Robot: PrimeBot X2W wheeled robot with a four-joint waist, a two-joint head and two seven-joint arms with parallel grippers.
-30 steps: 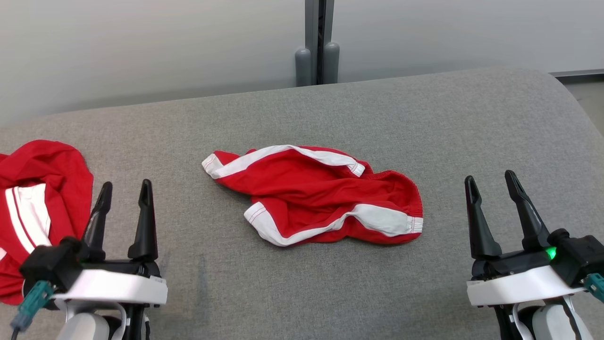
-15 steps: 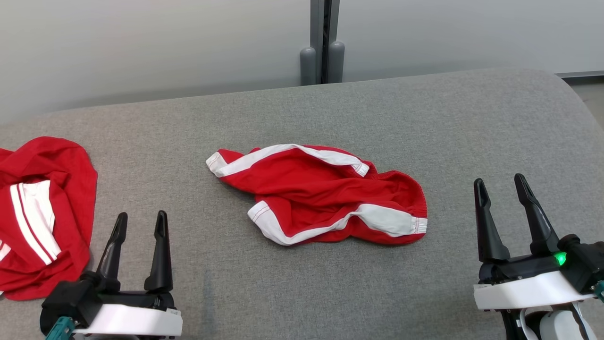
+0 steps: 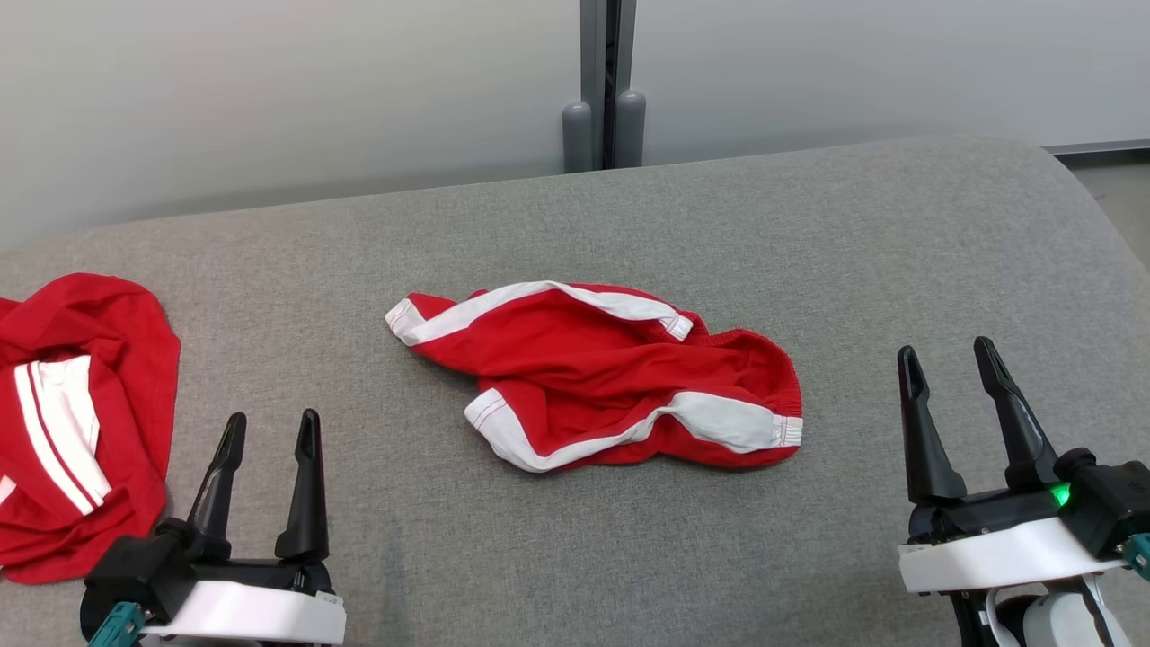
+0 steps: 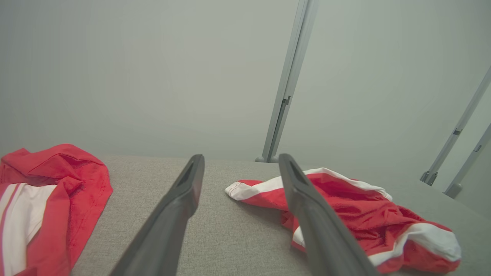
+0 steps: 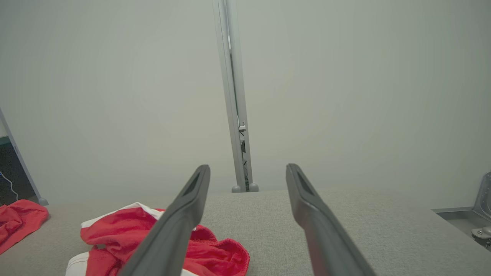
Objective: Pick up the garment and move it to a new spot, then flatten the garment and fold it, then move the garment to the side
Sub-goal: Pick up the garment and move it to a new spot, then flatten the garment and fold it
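**While the red garment (image 3: 593,377) sprawls crosswise, it lies free**

Grey woven surface (image 3: 809,225) carries it dead centre: long axis left-right, gathered waistband pointing right, white-trimmed hems left. Left gripper (image 3: 272,427) and right gripper (image 3: 945,350) flank it, fingers spread, empty.

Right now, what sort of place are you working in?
Probably a test booth or lab, not a home: a grey cloth-covered table, plain pale wall panels joined by a metal post, and red shorts lying crumpled in the middle.
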